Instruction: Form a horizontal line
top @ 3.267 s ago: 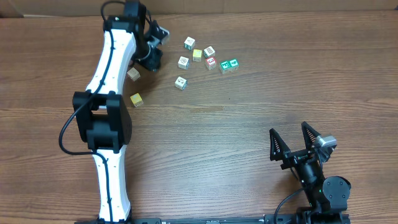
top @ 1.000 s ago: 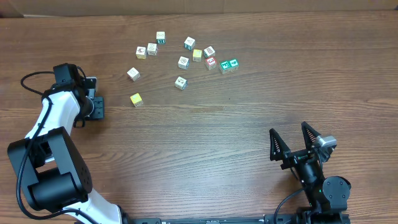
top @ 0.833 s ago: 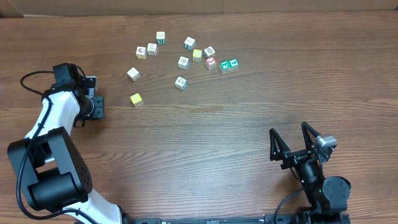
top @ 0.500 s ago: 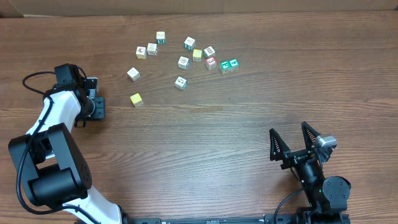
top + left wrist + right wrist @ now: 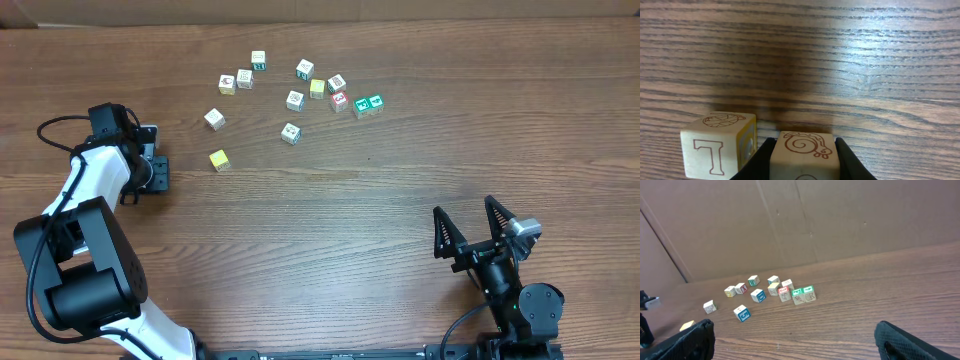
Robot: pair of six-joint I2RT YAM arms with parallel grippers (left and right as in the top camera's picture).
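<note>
One snail cube (image 5: 804, 156) is flanked by the left gripper (image 5: 804, 145), probably for lining up, though actual grip can't be told. The right gripper (image 5: 465, 207) is parked, jaws apart.

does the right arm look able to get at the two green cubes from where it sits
Probably yes. The right tool is open, and only bare table lies between it and the green cubes; the red cube sits close beside them.

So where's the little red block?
In the overhead view, the small red wooden cube lies near the table's far edge, at the right end of the scattered cluster, just left of the pair of green wooden cubes.
</note>
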